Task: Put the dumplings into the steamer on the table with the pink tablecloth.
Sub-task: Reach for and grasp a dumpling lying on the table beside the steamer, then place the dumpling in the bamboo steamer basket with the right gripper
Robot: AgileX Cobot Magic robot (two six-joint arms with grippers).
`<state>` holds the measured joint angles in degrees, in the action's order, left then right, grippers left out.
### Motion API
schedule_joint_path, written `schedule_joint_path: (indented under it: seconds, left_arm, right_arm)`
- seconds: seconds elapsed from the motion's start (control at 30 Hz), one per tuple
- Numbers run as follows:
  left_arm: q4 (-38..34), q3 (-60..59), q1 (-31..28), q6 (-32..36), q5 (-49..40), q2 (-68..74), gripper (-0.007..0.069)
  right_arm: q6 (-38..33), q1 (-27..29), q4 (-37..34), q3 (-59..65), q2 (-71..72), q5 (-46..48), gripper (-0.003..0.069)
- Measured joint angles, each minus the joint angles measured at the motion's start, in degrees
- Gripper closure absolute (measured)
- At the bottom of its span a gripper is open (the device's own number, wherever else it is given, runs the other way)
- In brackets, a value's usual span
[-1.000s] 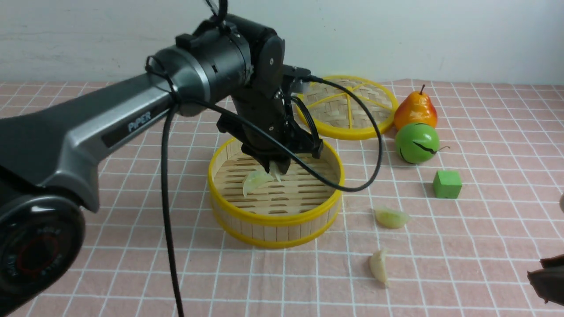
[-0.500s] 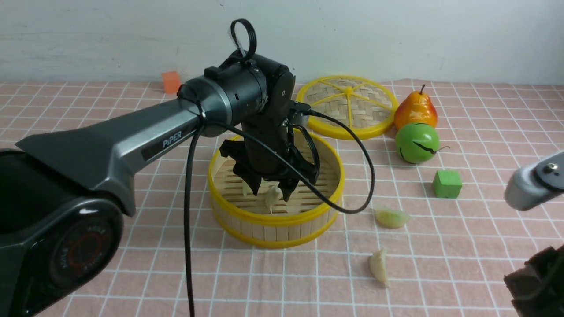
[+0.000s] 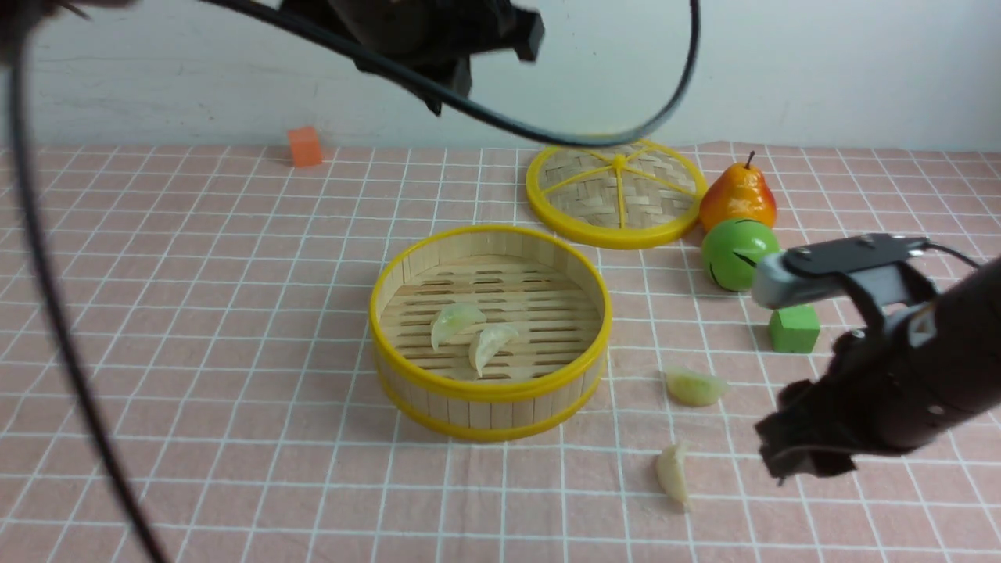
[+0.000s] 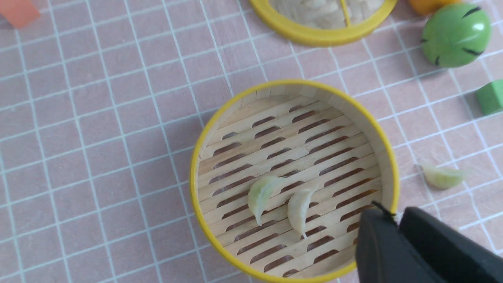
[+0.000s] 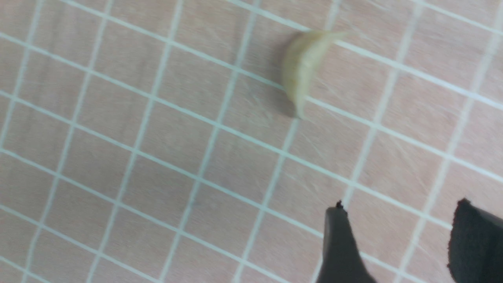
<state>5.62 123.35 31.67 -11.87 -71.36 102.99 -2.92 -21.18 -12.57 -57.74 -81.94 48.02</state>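
The steamer (image 3: 485,407) stands mid-table on the pink tablecloth (image 3: 235,313). Two dumplings (image 3: 453,320) (image 3: 491,344) lie side by side on its slat floor; they also show in the left wrist view (image 4: 261,192) (image 4: 298,208). Two more dumplings lie on the cloth to its right, one farther (image 3: 694,387) and one nearer (image 3: 672,473). My left gripper (image 4: 393,216) is shut and empty, raised high above the steamer's rim (image 4: 195,173). My right gripper (image 5: 401,210) is open and empty, low over the cloth beside a dumpling (image 5: 304,67), to the right of the nearer one (image 3: 805,457).
A flat woven lid (image 3: 618,191) lies behind the steamer. A pear (image 3: 737,195), a green ball-shaped fruit (image 3: 739,254) and a green cube (image 3: 794,328) sit at the right. An orange cube (image 3: 305,146) is at the back left. The left arm's cable (image 3: 47,297) hangs at the left.
My left gripper let a second dumpling go in the steamer, shut and rose to the top of the view. My right arm came in from the right edge toward the dumplings on the cloth.
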Motion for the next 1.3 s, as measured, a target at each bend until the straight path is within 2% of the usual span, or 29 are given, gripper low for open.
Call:
schedule_joint_path:
  seconds: [0.07,0.2,0.33,0.4,0.6,0.67,0.77,0.87,0.93,1.13,1.3]
  left_arm:
    - [0.00,-3.62,0.00,-0.21,0.00,-4.88,0.0638]
    - [0.00,-15.46,0.00,-0.64,0.00,-15.13,0.0638]
    - [0.00,-26.97,0.00,-0.88,0.00,-23.39,0.0638]
    - [0.00,-37.15,0.00,-1.33,0.00,-30.53,0.0638]
    - [0.11,-56.31,0.00,-3.14,3.36,-44.38,0.0638]
    - [0.27,-59.38,0.00,-3.24,4.14,-46.75,0.0638]
    - [0.86,-65.57,0.00,-3.41,5.62,-51.91,0.0638]
    - [1.59,-69.40,0.00,-3.46,6.13,-56.23,0.0638]
    - [2.27,-70.94,0.00,-3.59,6.20,-59.18,0.0638]
    - [3.02,-71.46,0.00,-4.22,6.14,-64.10,0.0638]
    - [3.23,-71.46,0.00,-4.37,6.10,-65.72,0.0638]
  right_arm:
    - [-1.98,-1.59,-1.53,-3.02,-4.05,-0.54,0.0237]
    - [-1.62,-4.29,0.28,-8.41,-11.87,-0.86,0.0209]
    - [2.44,-4.96,4.69,-10.81,-16.90,-1.27,0.0207]
    - [5.90,-4.96,7.49,-11.25,-19.91,-2.71,0.0204]
    - [8.33,-5.04,6.84,-11.50,-25.30,-4.97,0.0204]
    - [8.33,-5.04,6.45,-11.50,-26.22,-5.37,0.0206]
    - [8.36,-5.04,6.04,-11.62,-27.37,-5.88,0.0236]
    - [8.36,-5.04,5.49,-12.00,-27.37,-5.98,0.0368]
    - [8.23,-5.04,5.29,-13.37,-27.48,-3.88,0.0491]
    - [4.24,-6.46,5.20,-23.65,-27.48,6.12,0.0479]
    - [2.04,-9.17,4.79,-41.09,-29.64,9.78,0.0479]
